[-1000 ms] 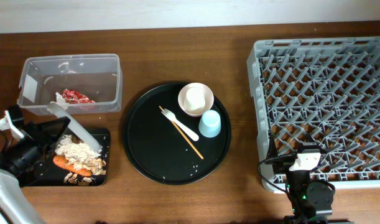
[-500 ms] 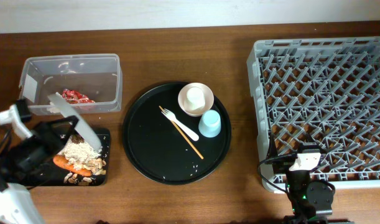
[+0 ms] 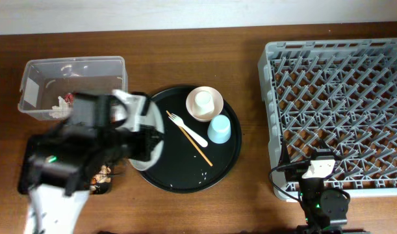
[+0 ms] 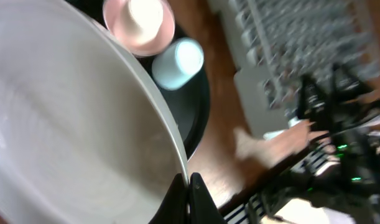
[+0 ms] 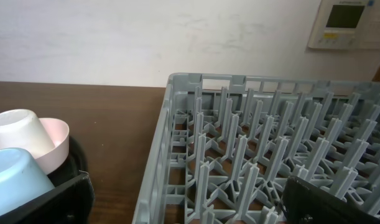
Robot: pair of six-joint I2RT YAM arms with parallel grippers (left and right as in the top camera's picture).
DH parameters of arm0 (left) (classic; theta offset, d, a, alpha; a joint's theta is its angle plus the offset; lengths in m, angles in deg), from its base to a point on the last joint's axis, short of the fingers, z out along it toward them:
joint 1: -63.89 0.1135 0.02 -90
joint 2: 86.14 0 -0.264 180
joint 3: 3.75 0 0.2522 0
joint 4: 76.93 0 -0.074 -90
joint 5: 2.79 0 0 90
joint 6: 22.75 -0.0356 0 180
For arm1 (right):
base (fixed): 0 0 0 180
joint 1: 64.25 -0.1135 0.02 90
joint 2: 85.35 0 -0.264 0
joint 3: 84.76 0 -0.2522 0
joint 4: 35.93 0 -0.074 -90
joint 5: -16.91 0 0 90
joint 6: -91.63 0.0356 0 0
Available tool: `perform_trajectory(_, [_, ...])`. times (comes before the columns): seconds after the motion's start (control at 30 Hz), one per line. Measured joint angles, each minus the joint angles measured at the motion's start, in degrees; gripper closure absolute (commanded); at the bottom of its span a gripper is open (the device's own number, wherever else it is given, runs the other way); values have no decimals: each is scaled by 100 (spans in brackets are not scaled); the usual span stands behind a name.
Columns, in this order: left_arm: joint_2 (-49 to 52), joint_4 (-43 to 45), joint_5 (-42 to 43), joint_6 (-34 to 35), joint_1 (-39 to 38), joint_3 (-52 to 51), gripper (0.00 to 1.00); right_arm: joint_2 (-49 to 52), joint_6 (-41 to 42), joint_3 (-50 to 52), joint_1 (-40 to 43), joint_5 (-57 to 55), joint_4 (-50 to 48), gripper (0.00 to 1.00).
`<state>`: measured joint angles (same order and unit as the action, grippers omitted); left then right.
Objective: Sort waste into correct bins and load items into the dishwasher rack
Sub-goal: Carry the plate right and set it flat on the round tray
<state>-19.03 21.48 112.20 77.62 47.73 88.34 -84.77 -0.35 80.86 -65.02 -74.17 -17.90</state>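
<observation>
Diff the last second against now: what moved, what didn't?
The left gripper, fingers shut on the plate, swung it right, from the far left to over the left side of the round black tray. Bowl, light blue cup, fork and rack stayed put.

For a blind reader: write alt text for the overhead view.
A blurred left arm holds a pale plate over the left edge of a round black tray. On the tray: cream-pink bowl holding a small white cup, light blue cup, white fork, one chopstick. Grey dishwasher rack at right.
</observation>
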Motion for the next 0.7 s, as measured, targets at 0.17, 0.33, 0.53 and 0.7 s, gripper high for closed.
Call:
perform_trajectory(0.17, [1040,138,-1141,470,-1019,0,99,0,0,0,0,-2,0,1])
perform_trajectory(0.33, [2068,221,-1799,835,-1202,0,99,0,2,0,0,0,0,1])
perform_trajectory(0.53, [2920,793,-1923,898,-1202,0,99,0,2,0,0,-2,0,1])
perform_trajectory(0.7, [3224,1021,-1934,898,-1268,0,99,0,0,0,0,-2,0,1])
